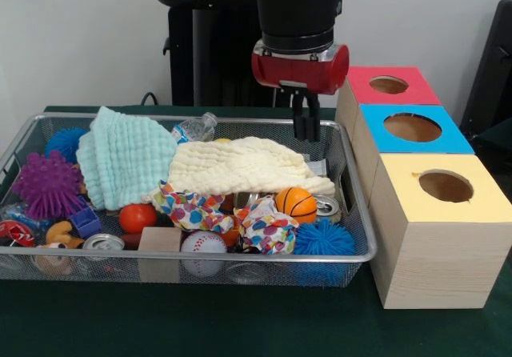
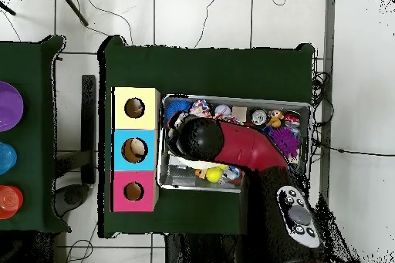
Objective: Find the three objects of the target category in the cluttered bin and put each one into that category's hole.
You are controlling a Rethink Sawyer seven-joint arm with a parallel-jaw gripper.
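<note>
Jaws hang together, holding nothing, on the black two-fingered gripper (image 1: pixel 306 125) above the far corner of the silver wire-mesh bin (image 1: pixel 240 258). Beside them stand three wooden boxes with red, blue and yellow holed tops (image 1: pixel 416 145). Below and nearer lies a cream muslin cloth (image 1: pixel 244 167); in front of it the small orange basketball (image 1: pixel 296 203), probably a target, closest.
</note>
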